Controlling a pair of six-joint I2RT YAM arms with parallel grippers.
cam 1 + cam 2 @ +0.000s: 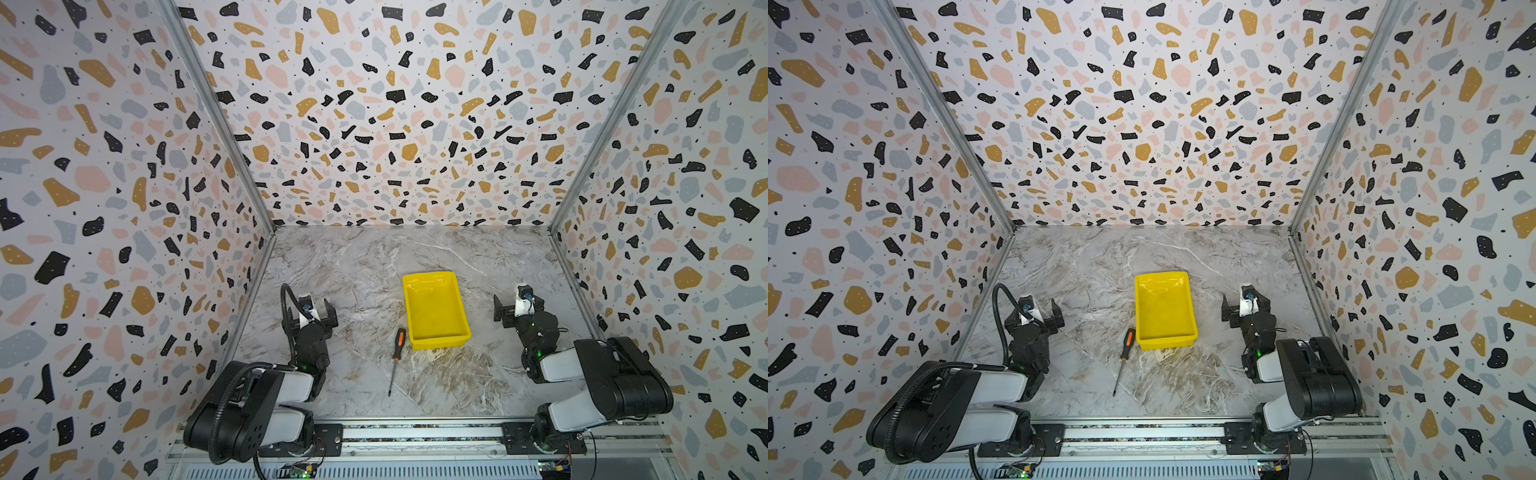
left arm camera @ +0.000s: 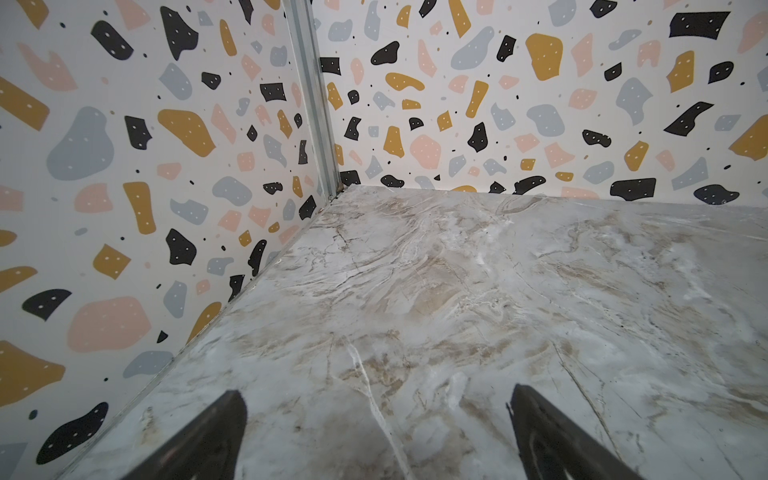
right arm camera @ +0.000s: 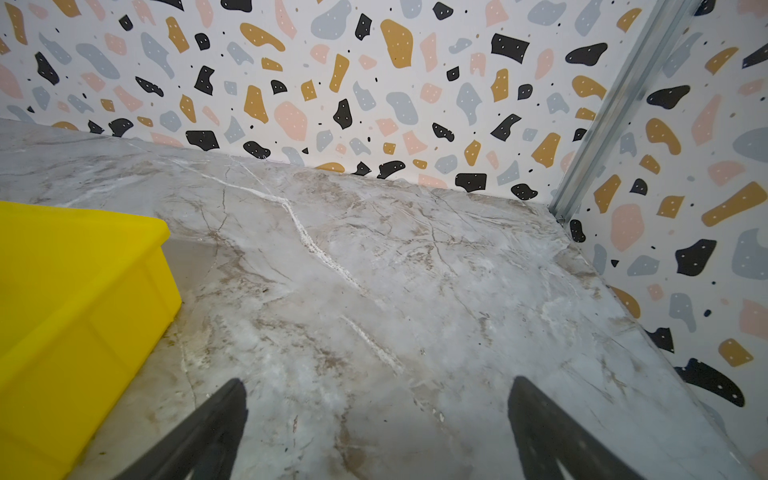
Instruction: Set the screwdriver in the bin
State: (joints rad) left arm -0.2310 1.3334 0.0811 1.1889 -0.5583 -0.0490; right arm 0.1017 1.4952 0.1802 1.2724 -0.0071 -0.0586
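As seen in both top views, working from the left: found left fingers (image 1: 331,316) (image 1: 1057,316) spread wide, gripping nothing, poised over bare counter (image 1: 365,266) close to the left wall. Confirmed by left wrist view: same fingers (image 2: 208,444) far apart, only marbled surface between. Located screwdriver (image 1: 397,358) (image 1: 1123,357) next, flat on counter, right of those fingers and well apart from them, untouched. Noted black-and-orange handle aimed toward the back wall, lying just beside the near left corner of the bin (image 1: 440,341) (image 1: 1166,343); contact with that corner not determinable. Noted thin dark shaft running toward the front rail, angled slightly leftward. Recorded screwdriver outside the bin. Located bin immediately right of handle, mid-counter, yellow, upright, long side running front to back. Found right fingers (image 1: 502,309) (image 1: 1226,309) farthest right, beyond the bin, well apart from screwdriver, with bin standing between them and handle. Confirmed by right wrist view: fingers (image 3: 208,436) spread wide, holding nothing, bin wall (image 3: 91,299) close at one side but not touched.
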